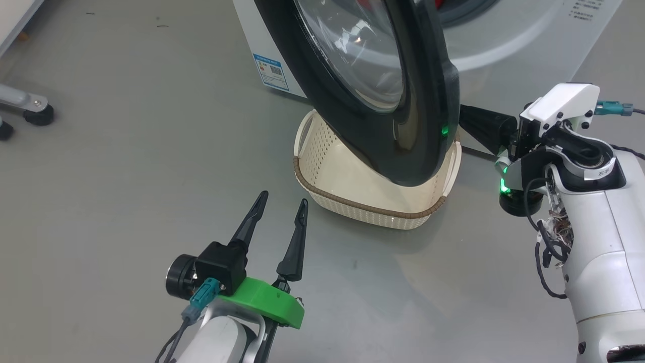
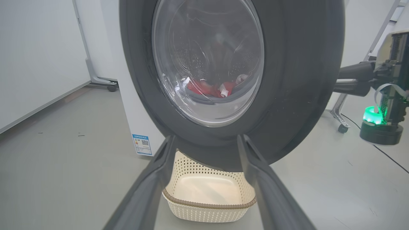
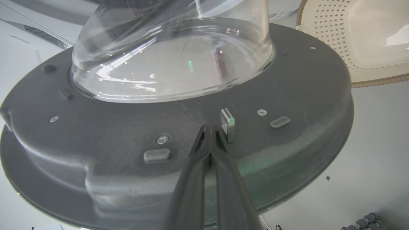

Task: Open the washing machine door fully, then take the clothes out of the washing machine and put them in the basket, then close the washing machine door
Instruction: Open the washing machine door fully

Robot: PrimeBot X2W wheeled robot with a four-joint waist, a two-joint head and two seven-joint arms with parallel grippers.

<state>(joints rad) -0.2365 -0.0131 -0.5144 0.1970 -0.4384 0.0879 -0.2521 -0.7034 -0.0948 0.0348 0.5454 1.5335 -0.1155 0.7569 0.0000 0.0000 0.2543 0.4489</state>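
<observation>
Nearest me, the left end effector (image 1: 283,198) hovers with fingers spread wide and empty, just short of the basket (image 1: 363,214), which sits on the floor under the low edge of the washing machine door (image 1: 428,75). That door stands half-swung from the washing machine (image 1: 504,40), the clothes (image 2: 207,88) lying red in the drum behind its glass. The right end effector (image 3: 210,132), pinched shut on nothing, has its tips at the inner face beside the latch hook (image 3: 227,123). I judge opening is the step in hand. Next I must push the door leftward, where bare floor gives room, minding the basket rim and my left fingers.
</observation>
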